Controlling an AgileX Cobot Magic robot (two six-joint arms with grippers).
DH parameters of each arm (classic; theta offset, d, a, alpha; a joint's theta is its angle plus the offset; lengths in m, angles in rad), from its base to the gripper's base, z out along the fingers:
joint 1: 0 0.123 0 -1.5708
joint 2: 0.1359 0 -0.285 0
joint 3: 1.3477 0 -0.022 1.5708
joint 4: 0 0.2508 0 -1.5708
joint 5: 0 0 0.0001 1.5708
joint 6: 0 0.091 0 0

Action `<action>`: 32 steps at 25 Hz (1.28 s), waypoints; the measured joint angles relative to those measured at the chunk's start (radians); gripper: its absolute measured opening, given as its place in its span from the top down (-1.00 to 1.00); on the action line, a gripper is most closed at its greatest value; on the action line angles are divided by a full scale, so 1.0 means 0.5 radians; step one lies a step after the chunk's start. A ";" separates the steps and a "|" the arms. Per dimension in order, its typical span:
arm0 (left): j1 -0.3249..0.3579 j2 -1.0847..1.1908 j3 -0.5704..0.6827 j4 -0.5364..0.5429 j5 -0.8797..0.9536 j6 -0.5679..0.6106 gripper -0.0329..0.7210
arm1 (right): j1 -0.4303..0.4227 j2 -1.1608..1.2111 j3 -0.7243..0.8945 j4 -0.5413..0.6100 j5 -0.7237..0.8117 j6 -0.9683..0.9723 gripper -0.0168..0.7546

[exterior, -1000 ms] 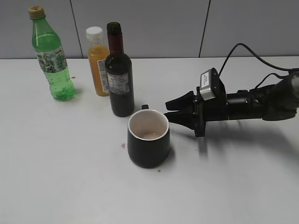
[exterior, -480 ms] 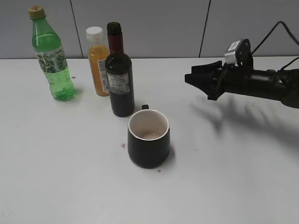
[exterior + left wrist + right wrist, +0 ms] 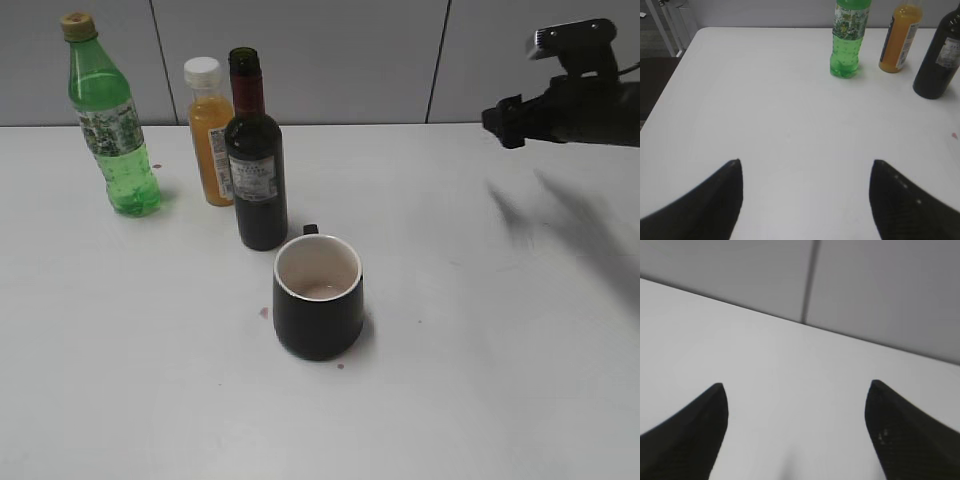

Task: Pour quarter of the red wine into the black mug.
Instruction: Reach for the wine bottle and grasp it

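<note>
The dark red wine bottle (image 3: 256, 160) stands upright and uncapped at mid-table; it also shows at the right edge of the left wrist view (image 3: 938, 60). The black mug (image 3: 318, 297) with a white inside stands just in front of it, with a little liquid at the bottom. My right gripper (image 3: 500, 118) is open and empty, raised at the far right, well away from both; its jaws (image 3: 796, 386) frame only bare table. My left gripper (image 3: 805, 161) is open and empty over bare table, not in the exterior view.
A green soda bottle (image 3: 110, 120) and an orange juice bottle (image 3: 209, 132) stand left of the wine bottle; both also show in the left wrist view, green (image 3: 848, 37) and orange (image 3: 897, 37). The white table (image 3: 480, 380) meets a grey wall behind. Small wine spots (image 3: 264, 312) lie by the mug.
My right gripper has drawn back from beside the mug, rising up and to the right. Bottles and mug have not moved.
</note>
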 joint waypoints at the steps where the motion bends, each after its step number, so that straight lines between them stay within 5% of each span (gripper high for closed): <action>1: 0.000 0.000 0.000 0.000 0.000 0.000 -0.65 | 0.000 -0.028 -0.018 0.083 0.178 0.000 -0.73; 9: 0.000 0.000 0.000 0.000 0.000 0.000 -0.65 | -0.004 -0.103 -0.380 0.695 1.599 -0.272 -0.73; 14: 0.000 0.000 0.000 0.000 0.000 0.000 -0.65 | -0.105 -0.103 -0.749 1.658 2.381 -1.135 -0.72; 16: 0.000 0.000 0.000 0.000 0.000 0.000 -0.65 | -0.169 -0.103 -0.878 1.878 2.651 -1.284 -0.72; 22: 0.000 0.000 0.000 0.000 0.000 0.000 -0.65 | -0.260 -0.134 -1.120 1.922 3.335 -1.402 -0.65; 32: 0.000 0.000 0.000 0.000 0.000 0.000 -0.65 | -0.268 -0.739 -0.587 1.943 3.385 -1.417 -0.58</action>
